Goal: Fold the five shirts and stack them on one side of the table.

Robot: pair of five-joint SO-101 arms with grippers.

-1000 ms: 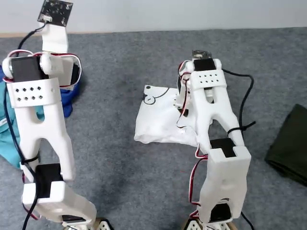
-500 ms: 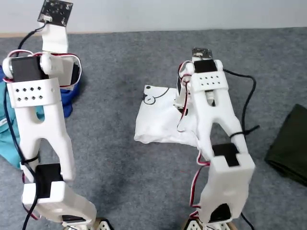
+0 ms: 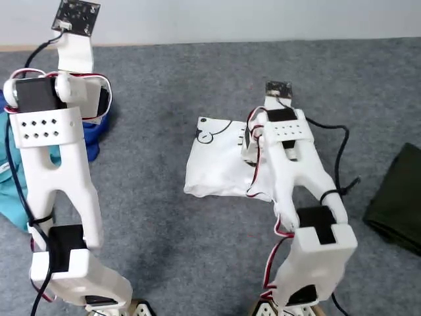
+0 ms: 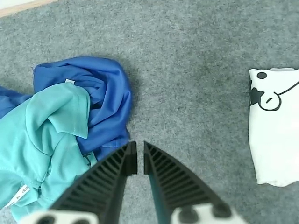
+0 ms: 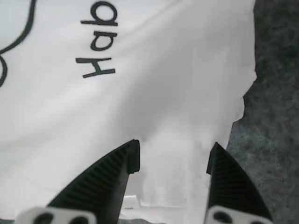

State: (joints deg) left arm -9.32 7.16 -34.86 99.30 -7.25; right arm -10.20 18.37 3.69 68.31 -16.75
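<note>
A folded white shirt (image 3: 214,164) with black print lies mid-table on the grey carpet. My right gripper (image 5: 174,158) hangs open just over it, a finger on either side of a fold near the shirt's edge (image 5: 187,93), holding nothing. The right arm (image 3: 284,131) covers the shirt's right part in the high view. A crumpled blue shirt (image 4: 105,102) and a teal shirt (image 4: 42,140) lie together at the table's left. My left gripper (image 4: 137,157) is shut and empty above the carpet beside the blue shirt. The white shirt (image 4: 275,135) also shows in the left wrist view.
A folded dark shirt (image 3: 398,197) rests at the right edge of the table. The blue shirt (image 3: 95,135) and teal shirt (image 3: 10,191) peek out beside the left arm (image 3: 56,151). Bare carpet lies between the two arms and along the far side.
The right arm has come down a little, its wrist now lower over the white shirt. The left arm and the shirts have not moved.
</note>
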